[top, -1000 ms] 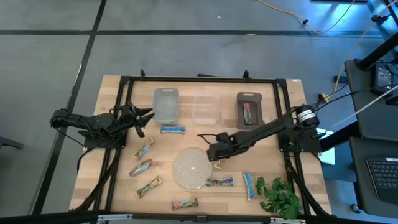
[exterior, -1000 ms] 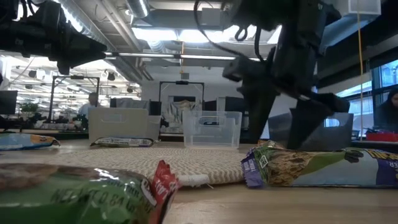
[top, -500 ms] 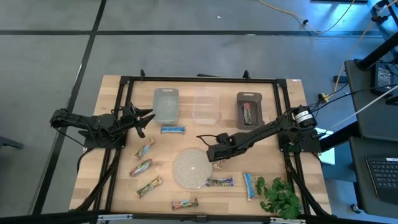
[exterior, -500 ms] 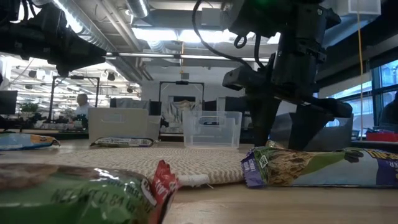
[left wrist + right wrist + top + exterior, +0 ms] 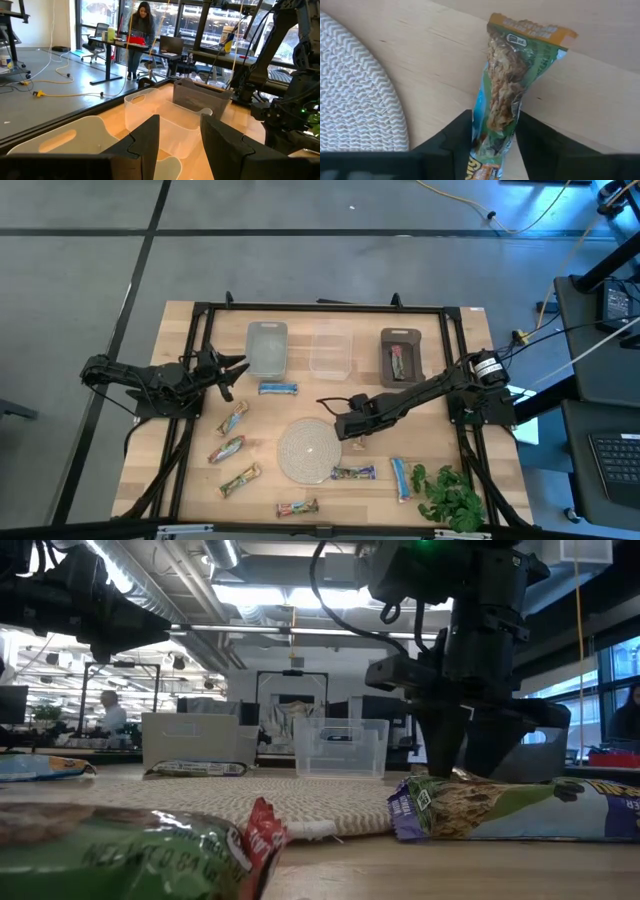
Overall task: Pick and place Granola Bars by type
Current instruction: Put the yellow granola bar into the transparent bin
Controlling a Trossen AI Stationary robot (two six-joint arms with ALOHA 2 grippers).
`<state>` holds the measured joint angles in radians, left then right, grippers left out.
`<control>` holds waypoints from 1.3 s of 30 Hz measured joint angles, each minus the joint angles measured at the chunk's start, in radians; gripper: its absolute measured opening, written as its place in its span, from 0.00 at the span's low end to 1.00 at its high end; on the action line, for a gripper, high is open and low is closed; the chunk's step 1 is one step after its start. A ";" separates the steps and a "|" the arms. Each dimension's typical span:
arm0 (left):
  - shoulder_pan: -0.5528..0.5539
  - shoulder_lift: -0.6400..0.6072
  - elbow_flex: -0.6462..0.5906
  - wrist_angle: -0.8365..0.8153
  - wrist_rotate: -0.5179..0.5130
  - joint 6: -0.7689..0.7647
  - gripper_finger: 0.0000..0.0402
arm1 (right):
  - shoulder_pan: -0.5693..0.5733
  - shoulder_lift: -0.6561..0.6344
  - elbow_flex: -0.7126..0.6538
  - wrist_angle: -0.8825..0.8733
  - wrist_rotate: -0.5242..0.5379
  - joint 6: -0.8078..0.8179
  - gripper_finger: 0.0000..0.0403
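Your right pincer is down at the table, just off the edge of the round woven mat. Its two fingers are closed in on a tan-green granola bar; the wrapper sits pinched between them, one end running out ahead of the fingertips and lying flat on the wood. From above, all but one end of the bar is hidden under the pincer.

Your left pincer waits above the table near the frosted bin, fingers set a narrow gap apart with nothing between them.

Just beyond the left pincer lies a blue bar. Three more tan-green bars lie in a loose column on its side of the mat. On the near side of the right pincer, past the mat, sit a multicolour bar, another blue bar and a plant sprig. The dark bin beyond the right pincer holds one bar.
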<state>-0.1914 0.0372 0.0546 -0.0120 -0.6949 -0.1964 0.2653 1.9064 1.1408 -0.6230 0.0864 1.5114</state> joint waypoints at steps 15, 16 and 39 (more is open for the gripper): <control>0.000 0.000 0.000 0.000 0.000 0.000 0.34 | 0.000 -0.005 -0.002 -0.012 0.000 -0.052 0.21; 0.000 0.000 0.000 0.000 0.000 0.000 0.34 | 0.000 -0.011 -0.002 -0.013 -0.001 -0.055 0.21; 0.000 0.000 0.000 0.008 0.014 -0.002 0.34 | -0.256 -0.169 0.360 -0.052 0.228 -0.608 0.18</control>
<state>-0.1914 0.0369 0.0547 -0.0044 -0.6807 -0.1982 0.0096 1.7372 1.5006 -0.6751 0.3140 0.9030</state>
